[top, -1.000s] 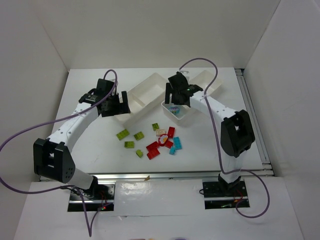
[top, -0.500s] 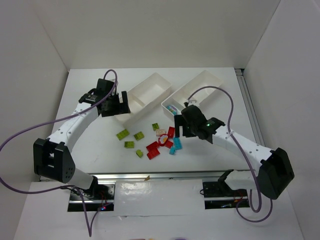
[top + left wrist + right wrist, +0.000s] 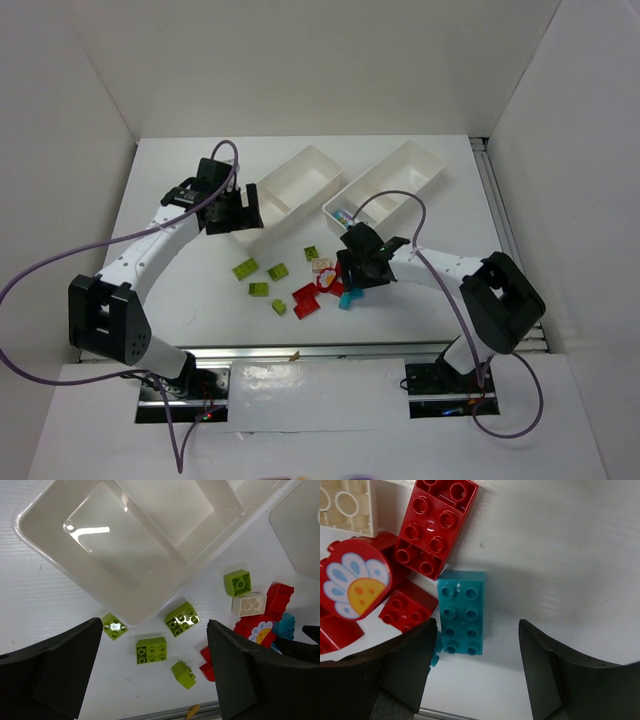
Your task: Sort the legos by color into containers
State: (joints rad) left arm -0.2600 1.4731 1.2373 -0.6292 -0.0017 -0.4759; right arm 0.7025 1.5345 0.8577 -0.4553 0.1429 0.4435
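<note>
Two white trays sit side by side at the back of the table point(image 3: 210, 300), the left tray point(image 3: 300, 175) and the right tray point(image 3: 400, 175), each split into two compartments. One small brick point(image 3: 345, 214), its colour hard to tell, lies in the near compartment of the right tray. The other legos are loose on the table in front of the trays: five green point(image 3: 182, 618), one beige point(image 3: 249, 604), at least four red point(image 3: 436, 527), one of them a round flower piece point(image 3: 352, 582), and two cyan, the smaller half hidden.

The left arm bows forward from its base, with its wrist looking down over the near end of the left tray; the left gripper point(image 3: 238, 212) is spread wide and holds nothing. The right arm is folded, elbow out to the right and forearm low; the right gripper point(image 3: 478, 630) points down at the pile's right edge. Its fingers point(image 3: 555, 680) straddle the long cyan brick point(image 3: 462, 612), which lies flat on the table; they are parted, with a gap still on the brick's right side, so nothing is grasped.
</note>
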